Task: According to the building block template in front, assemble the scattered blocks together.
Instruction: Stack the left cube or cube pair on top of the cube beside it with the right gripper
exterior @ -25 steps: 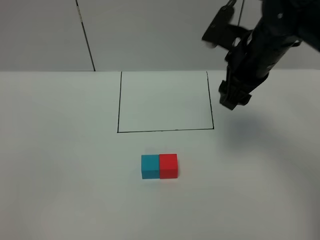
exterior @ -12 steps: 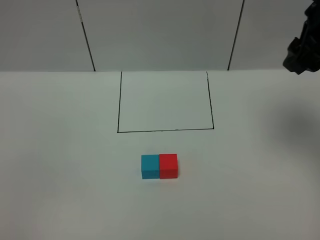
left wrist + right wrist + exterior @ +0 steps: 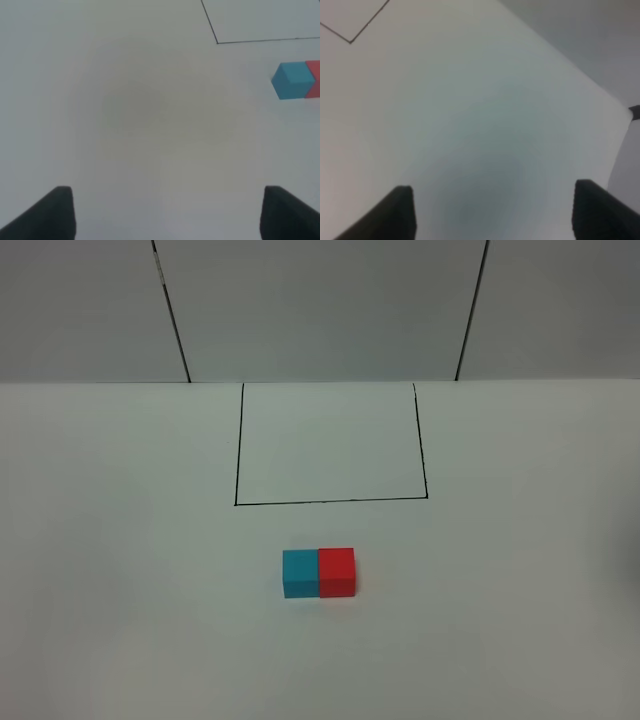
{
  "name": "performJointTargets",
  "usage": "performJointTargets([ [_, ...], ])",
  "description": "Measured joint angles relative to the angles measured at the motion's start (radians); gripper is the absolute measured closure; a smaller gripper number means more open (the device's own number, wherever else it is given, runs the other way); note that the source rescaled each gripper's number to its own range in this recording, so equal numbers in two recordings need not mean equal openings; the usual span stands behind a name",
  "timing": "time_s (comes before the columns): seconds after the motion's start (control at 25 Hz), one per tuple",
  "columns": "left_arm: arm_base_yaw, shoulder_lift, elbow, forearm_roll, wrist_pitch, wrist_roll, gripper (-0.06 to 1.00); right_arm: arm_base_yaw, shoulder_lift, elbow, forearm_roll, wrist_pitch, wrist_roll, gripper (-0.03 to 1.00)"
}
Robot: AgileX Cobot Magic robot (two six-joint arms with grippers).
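Note:
A cyan-blue cube (image 3: 299, 573) and a red cube (image 3: 337, 572) sit side by side, touching, on the white table below the black-outlined rectangle (image 3: 330, 445). In the left wrist view the cyan cube (image 3: 293, 80) shows with a sliver of the red cube (image 3: 315, 79) to its right. My left gripper (image 3: 167, 212) stands open over bare table, well apart from the cubes. The right gripper (image 3: 492, 212) is open above bare table, with nothing between its fingers. Neither arm shows in the exterior high view.
The outlined rectangle holds no template blocks that I can see. A corner of the outline (image 3: 351, 42) appears in the right wrist view, and the table's edge (image 3: 570, 60) runs along its far side. A grey panelled wall (image 3: 320, 310) stands behind the table.
The right arm, which hung over the outline's right side, has pulled away to the right and out of the exterior high view. The cubes have not moved.

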Motion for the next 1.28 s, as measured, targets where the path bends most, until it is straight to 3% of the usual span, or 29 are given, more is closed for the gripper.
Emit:
performJointTargets([
  [0.32, 0.0, 0.0, 0.0, 0.0, 0.0, 0.0, -0.06, 0.0, -0.293, 0.118, -0.081, -0.015, 0.414, 0.5],
  [0.4, 0.0, 0.0, 0.0, 0.0, 0.0, 0.0, -0.06, 0.0, -0.344, 0.133, -0.107, 0.004, 0.468, 0.5],
  [1.04, 0.0, 0.0, 0.0, 0.0, 0.0, 0.001, -0.06, 0.0, -0.586, 0.157, -0.131, 0.233, 0.534, 0.5],
  [1.28, 0.0, 0.0, 0.0, 0.0, 0.0, 0.001, -0.06, 0.0, -0.59, 0.157, -0.131, 0.244, 0.533, 0.5],
])
